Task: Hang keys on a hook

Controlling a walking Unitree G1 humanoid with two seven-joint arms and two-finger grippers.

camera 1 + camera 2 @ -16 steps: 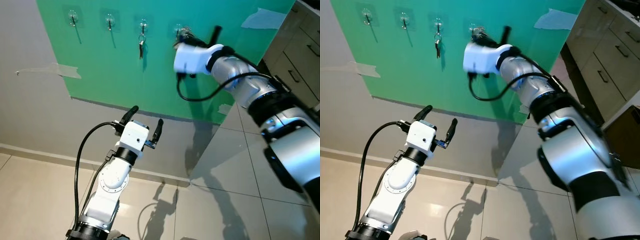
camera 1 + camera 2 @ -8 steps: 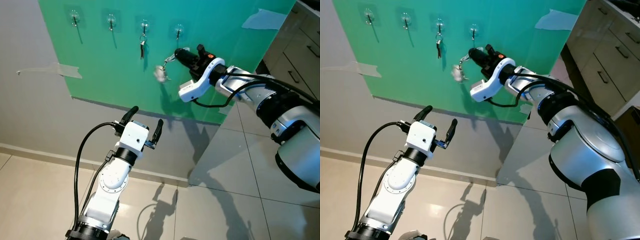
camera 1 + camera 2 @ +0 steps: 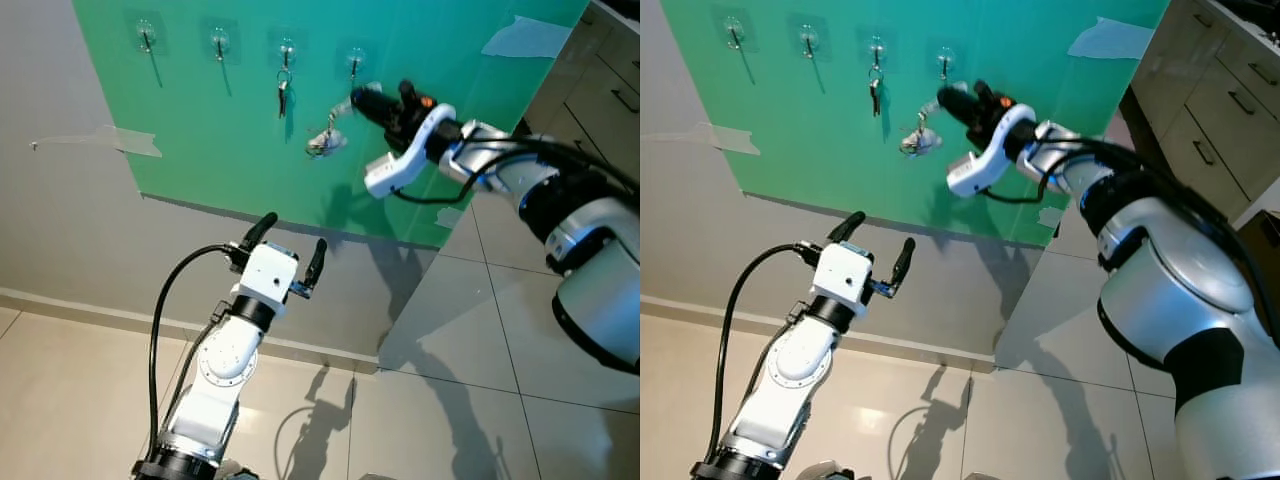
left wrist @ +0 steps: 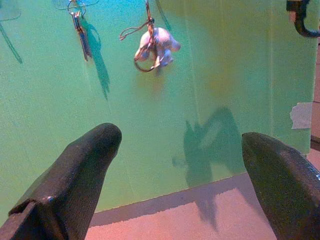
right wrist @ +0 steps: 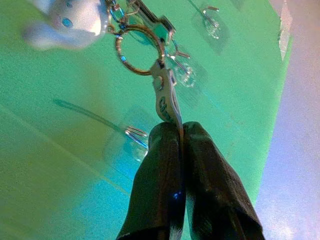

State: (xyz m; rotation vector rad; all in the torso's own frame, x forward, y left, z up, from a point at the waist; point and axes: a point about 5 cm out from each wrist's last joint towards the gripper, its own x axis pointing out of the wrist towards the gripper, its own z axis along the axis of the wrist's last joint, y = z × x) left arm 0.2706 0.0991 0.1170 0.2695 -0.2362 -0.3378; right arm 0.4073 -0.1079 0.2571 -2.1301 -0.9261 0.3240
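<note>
Green board (image 3: 230,130) taped to the wall is the landmark here: along its upper edge runs a row of clear hooks, one of which already carries a small bunch of keys (image 3: 283,92). The right gripper (image 3: 365,98) has its fingers (image 5: 165,165) pressed tight on the flat tab of a key set (image 5: 150,60), whose ring and pale plush charm (image 3: 325,143) dangle in front of the board, just below the rightmost hook (image 3: 354,62). Half a second ago the charm hung lower and further from that hook, and a second ago the arm was right up against it; so the gripper has pulled away and is now coming back up for what looks like another try at slipping the ring over the hook. The keys are not yet hung. The left gripper (image 3: 285,250) waits below the board's lower edge, fingers spread wide and holding nothing, unmoved across the second.
</note>
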